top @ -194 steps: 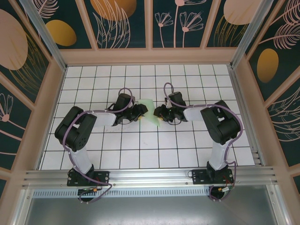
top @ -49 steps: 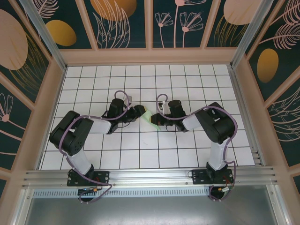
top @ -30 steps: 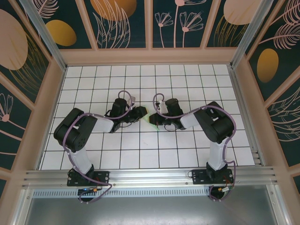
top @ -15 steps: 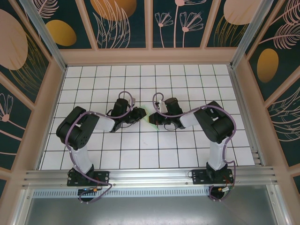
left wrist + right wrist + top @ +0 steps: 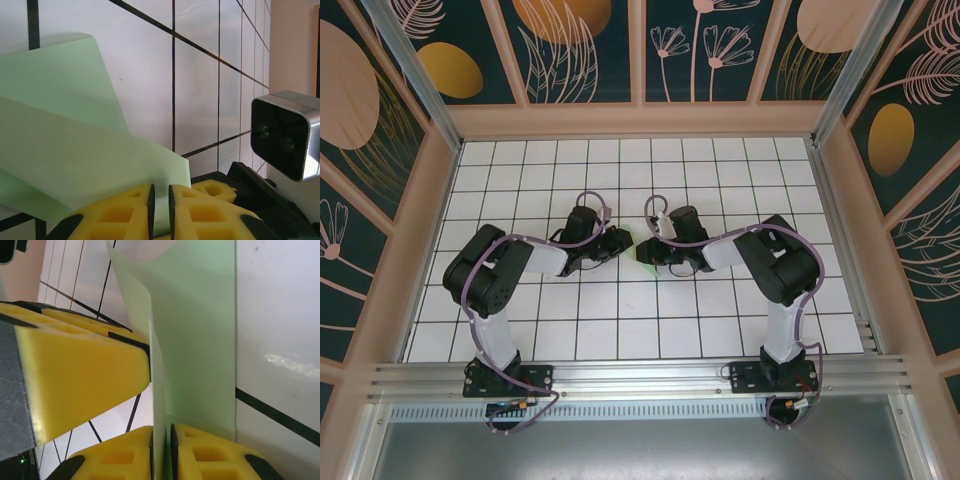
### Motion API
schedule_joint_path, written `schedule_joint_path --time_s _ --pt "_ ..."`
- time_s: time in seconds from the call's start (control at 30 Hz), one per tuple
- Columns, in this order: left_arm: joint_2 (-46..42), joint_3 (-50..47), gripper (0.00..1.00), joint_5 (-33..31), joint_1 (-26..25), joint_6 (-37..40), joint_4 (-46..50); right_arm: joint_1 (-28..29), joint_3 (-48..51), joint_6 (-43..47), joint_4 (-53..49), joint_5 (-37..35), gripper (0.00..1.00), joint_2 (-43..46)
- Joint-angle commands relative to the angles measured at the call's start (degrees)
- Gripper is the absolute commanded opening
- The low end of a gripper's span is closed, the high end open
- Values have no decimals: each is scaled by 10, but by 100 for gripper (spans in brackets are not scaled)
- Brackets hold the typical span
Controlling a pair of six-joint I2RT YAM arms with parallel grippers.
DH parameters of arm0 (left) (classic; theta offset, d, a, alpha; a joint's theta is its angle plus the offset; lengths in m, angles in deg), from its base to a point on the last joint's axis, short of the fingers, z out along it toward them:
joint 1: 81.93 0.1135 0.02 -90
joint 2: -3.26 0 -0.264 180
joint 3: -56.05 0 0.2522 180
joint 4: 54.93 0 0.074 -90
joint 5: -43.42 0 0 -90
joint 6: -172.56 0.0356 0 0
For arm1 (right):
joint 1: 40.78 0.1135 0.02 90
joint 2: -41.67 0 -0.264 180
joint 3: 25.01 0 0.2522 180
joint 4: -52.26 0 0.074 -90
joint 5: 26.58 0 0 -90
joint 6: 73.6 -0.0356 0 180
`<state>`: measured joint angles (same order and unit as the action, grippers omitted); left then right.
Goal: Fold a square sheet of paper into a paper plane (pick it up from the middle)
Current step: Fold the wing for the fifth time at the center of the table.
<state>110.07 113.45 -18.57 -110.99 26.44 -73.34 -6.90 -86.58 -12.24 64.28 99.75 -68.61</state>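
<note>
Top external: left gripper (image 5: 626, 241) and right gripper (image 5: 646, 253) sat nose to nose mid-floor over the white gridded tiles (image 5: 620, 330). A sliver of the mint-green paper sheet (image 5: 646, 264) showed between them. Jaw state unreadable here.

Left wrist: left gripper (image 5: 160, 205) had its yellow fingers (image 5: 117, 215) pressed nearly together, pinching the sheet's edge in the slit. Folded layers of the paper sheet (image 5: 75, 145) fanned up-left. The right arm's wrist camera (image 5: 284, 142) was close at right.

Right wrist: right gripper (image 5: 161, 440) pinched the upright paper sheet (image 5: 200, 340) between its pads (image 5: 210, 457), with the left gripper's finger (image 5: 85, 370) just beside.

Risks: both bites looked shallow, so any pull apart could slip or tear the thin paper. The crowded grippers could bump each other, and the crease could land crooked.
</note>
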Motion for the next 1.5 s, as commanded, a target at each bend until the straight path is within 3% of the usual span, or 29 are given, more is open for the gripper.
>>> schedule_joint_path --time_s 0.0,0.33,1.1,1.47 --pt "13 9 19 -7 -4 16 17 -2 -9 -7 -19 18 20 30" --pt "10 6 19 -8 -4 17 18 -6 -3 -10 -41 10 23 52" --pt "-7 1 20 -13 -3 17 23 -10 -8 3 -47 18 8 0" --pt "-36 -9 25 -3 -4 35 10 -11 -12 -4 -52 19 7 -12"
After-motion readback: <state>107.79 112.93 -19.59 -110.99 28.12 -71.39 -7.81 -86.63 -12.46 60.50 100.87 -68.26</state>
